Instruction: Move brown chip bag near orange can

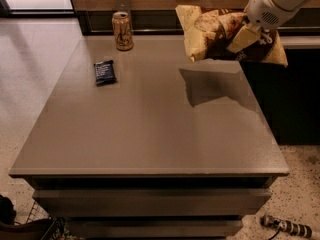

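Gripper (246, 38) jaws are clamping the bag (207, 31); I'm holding it above the table's (150, 134) far right corner, clearing the surface away from the can (122, 30).

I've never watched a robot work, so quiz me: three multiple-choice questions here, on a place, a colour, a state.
1. Where is the orange can? A. At the far edge of the table, left of the brown chip bag. B. Near edge. C. On the floor.
2. What colour is the small packet? A. Red. B. Dark blue. C. White.
3. The brown chip bag is: A. Lying flat. B. In a drawer. C. Held up by the gripper.
Answers: A, it stands at the back; B, dark blue wrapper; C, gripper at far right clamps it above its shadow.
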Controlling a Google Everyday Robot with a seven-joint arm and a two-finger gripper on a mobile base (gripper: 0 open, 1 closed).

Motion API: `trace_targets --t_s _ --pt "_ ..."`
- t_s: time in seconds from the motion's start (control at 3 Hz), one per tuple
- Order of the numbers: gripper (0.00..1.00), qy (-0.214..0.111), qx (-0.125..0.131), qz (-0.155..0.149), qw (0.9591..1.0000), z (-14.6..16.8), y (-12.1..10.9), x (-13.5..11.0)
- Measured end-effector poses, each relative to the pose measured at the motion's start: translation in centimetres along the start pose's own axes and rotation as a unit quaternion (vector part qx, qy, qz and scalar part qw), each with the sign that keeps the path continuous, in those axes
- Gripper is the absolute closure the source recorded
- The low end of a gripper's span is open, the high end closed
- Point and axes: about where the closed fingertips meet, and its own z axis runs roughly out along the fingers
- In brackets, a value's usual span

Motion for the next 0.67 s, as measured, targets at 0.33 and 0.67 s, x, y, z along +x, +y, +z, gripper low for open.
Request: trace_targets --t_s 0.33,0.67 --pt "1.00 -0.012 0.017 -0.003 0.9998 -0.88 -1.76 -0.79" --pt "1.00 -0.012 0.017 -0.001 0.9998 -0.43 -2.02 -0.86"
